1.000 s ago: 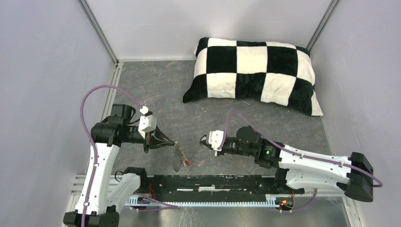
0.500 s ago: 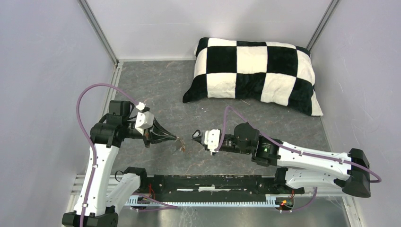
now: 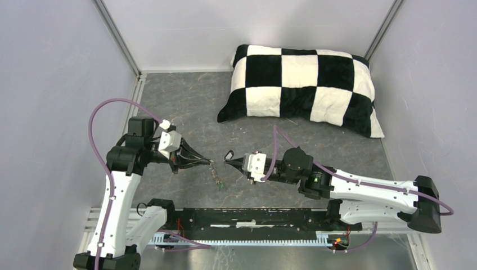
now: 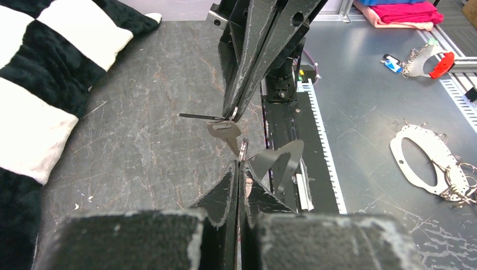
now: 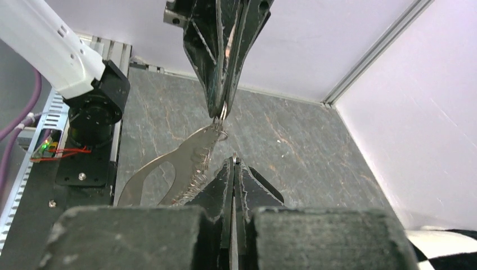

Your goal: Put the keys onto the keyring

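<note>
My left gripper (image 3: 210,163) is shut on the keyring (image 3: 216,176), which hangs edge-on below its tips above the table. In the left wrist view the grey fob (image 4: 284,160) and a thin wire ring sit right at my left gripper (image 4: 238,164). My right gripper (image 3: 226,156) faces it, tips almost touching, and is shut on a silver key (image 4: 225,130) with a black oblong tag (image 4: 194,116). In the right wrist view the right gripper (image 5: 233,160) pinches a thin metal edge. The keyring (image 5: 174,166) dangles from the left gripper's tips just beyond.
A black-and-white checked pillow (image 3: 304,87) lies at the back right of the dark table (image 3: 185,101). Grey walls close in both sides. The black rail (image 3: 253,216) with the arm bases runs along the near edge. Beyond it lie other fobs (image 4: 430,163) and a red cloth (image 4: 405,11).
My left gripper rose and drew back a little with the keyring, which turned from broadside to edge-on. My right gripper moved left and closer to it.
</note>
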You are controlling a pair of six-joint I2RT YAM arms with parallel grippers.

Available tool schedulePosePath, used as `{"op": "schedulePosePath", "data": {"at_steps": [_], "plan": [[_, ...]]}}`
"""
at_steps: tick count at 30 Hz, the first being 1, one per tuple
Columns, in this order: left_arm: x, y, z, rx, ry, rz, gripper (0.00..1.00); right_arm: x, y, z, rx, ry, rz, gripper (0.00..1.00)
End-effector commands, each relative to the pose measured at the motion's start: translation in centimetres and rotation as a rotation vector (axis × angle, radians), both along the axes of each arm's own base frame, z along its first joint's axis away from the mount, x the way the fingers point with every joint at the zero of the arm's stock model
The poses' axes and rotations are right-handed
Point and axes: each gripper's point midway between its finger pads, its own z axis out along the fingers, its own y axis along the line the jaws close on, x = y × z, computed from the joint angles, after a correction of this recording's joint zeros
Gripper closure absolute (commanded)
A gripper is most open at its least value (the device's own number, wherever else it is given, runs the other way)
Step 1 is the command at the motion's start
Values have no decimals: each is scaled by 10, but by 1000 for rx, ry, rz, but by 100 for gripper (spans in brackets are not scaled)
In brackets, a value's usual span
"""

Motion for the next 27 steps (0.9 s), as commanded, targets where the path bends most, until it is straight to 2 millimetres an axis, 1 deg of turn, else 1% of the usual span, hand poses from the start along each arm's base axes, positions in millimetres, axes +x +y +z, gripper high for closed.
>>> {"op": "schedulePosePath", "data": {"at_steps": [1, 7, 13, 27], "plan": [[-9, -3, 25, -57, -47, -45, 98, -4, 4, 37, 120, -23, 3, 99], [-11, -3, 29, -64, -62, -51, 98, -5, 6, 32, 101, -30, 9, 99], [-9, -3, 34, -70, -71, -56, 98, -6, 4, 29, 102, -36, -3, 99], [-9, -3, 34, -65, -64, -52, 98, -13, 13, 36, 112, -45, 20, 99]]}}
